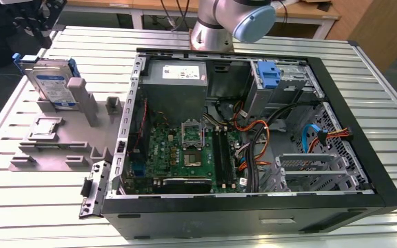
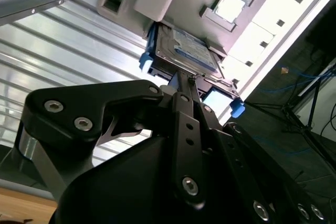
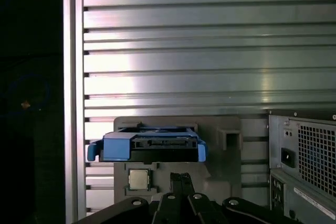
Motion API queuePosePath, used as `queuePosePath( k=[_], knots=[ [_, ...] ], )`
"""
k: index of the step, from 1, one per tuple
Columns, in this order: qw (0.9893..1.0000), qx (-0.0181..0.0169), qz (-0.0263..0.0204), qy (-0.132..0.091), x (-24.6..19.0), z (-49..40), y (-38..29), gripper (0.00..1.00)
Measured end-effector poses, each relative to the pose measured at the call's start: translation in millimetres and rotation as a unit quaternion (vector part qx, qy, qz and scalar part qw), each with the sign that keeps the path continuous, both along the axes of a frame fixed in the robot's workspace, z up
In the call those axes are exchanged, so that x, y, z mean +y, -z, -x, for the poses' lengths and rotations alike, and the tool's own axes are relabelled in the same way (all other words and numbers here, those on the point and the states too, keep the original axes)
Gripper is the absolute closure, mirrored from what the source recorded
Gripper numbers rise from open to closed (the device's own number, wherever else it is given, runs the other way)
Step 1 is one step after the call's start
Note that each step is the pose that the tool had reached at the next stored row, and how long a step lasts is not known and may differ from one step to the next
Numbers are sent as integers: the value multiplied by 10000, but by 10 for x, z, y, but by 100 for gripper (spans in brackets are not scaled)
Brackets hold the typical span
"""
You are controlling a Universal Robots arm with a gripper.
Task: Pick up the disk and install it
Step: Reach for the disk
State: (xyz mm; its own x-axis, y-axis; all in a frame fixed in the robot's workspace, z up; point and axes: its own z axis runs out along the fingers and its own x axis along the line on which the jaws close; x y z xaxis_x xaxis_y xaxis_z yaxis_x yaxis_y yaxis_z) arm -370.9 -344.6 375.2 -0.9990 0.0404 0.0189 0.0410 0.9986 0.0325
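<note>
The disk [image 1: 50, 83], silver with a blue-and-white label and blue side rails, stands on edge in a grey fixture [image 1: 54, 142] at the exterior view's left, beside the open computer case [image 1: 254, 202]. In both wrist views the disk [image 2: 191, 51] [image 3: 149, 146] lies just beyond my gripper [image 2: 188, 78] [image 3: 181, 176]. The two black fingers are pressed together with nothing between them, and they stand apart from the disk. A blue bracket [image 1: 268, 72] sits in the case's drive bay at the back.
The case lies open on a slatted metal table [image 1: 33, 206], showing the motherboard [image 1: 184, 152], cables and the grey power supply [image 1: 178, 75]. The fixture also carries a small square chip [image 3: 138, 179]. The case's back corner [image 3: 307, 156] is close beside the fixture.
</note>
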Motion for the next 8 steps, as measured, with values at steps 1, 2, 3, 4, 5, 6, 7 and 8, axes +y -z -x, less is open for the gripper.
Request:
queuePosePath(
  k=[1, 2, 3, 4, 5, 6, 7, 8],
  knots=[
    [10000, -1, 0, 0, 1, 25, 3, 90],
    [10000, -1, -1, 0, 2, 50, 5, 90],
    [10000, 0, -3, 0, 4, 76, 7, 90],
    [10000, 0, -5, 0, 6, 101, 10, 90],
    [10000, -1, -9, 0, 8, 127, 13, 90],
    [10000, -1, -12, 0, 10, 149, 17, 90],
    [10000, -1, -16, -1, 14, 172, 20, 90],
    [10000, 0, -18, 0, 18, 195, 23, 90]
  ],
)
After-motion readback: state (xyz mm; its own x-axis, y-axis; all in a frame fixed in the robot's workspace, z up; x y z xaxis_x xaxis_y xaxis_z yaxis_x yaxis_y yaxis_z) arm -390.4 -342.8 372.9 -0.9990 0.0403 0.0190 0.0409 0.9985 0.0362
